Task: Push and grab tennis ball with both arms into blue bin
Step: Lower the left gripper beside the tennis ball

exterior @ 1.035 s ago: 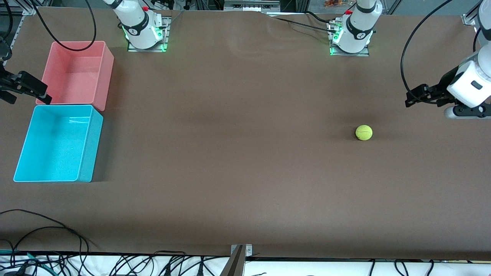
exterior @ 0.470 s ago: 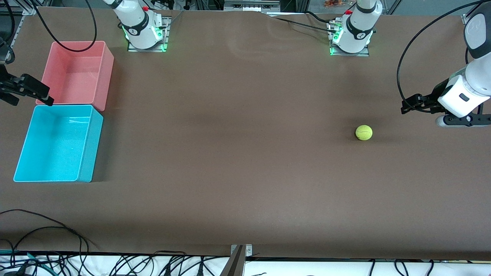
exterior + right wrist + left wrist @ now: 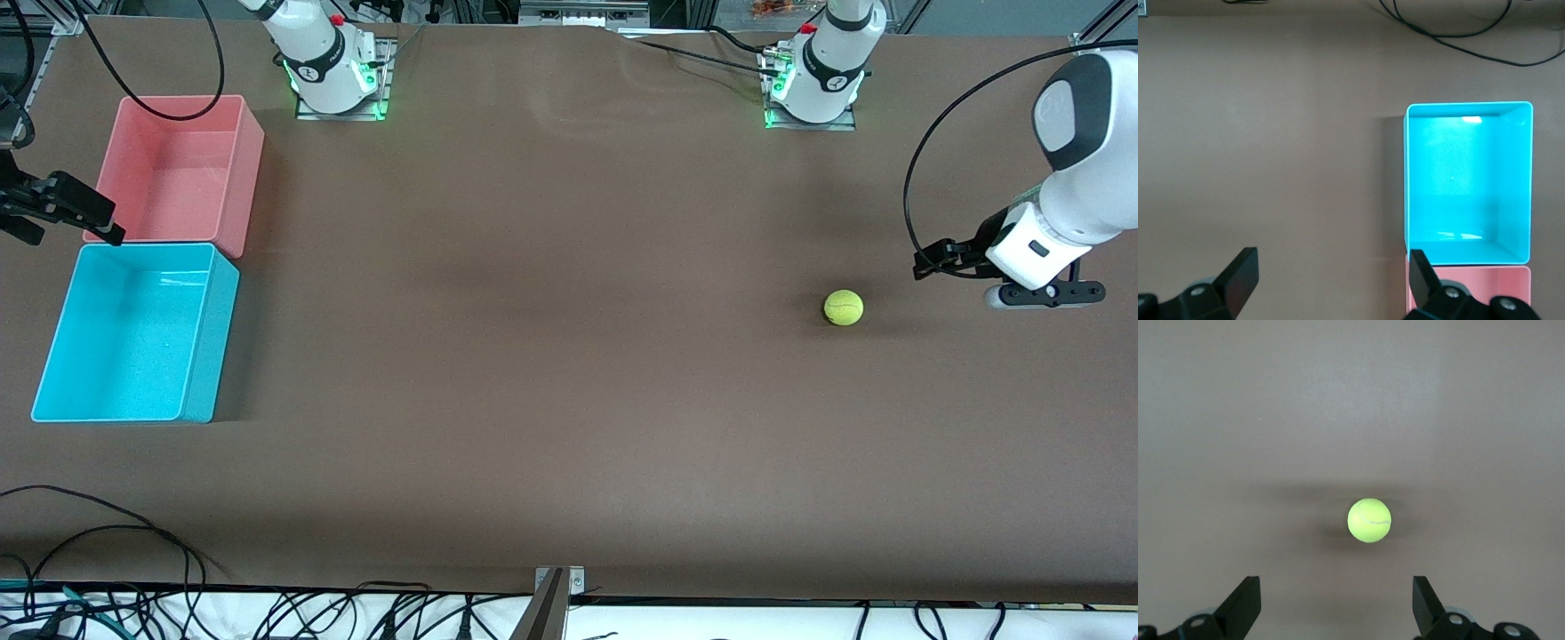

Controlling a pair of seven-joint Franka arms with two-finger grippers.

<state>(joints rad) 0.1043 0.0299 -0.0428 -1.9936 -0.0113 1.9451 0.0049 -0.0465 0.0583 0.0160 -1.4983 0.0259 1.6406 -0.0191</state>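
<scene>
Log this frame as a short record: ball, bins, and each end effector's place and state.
tennis ball: on the bare table, toward the left arm's end, touching nothing
blue bin: empty, at the right arm's end
pink bin: empty, beside the blue bin, farther from the front camera
left end effector: open, empty, over the table beside the ball
right end effector: open, empty, over the pink bin's outer edge
ball in bin: no

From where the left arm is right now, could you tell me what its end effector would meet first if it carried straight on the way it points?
Most likely the tennis ball: it sits centred ahead of the open left end effector, nothing between, though depth is uncertain.
</scene>
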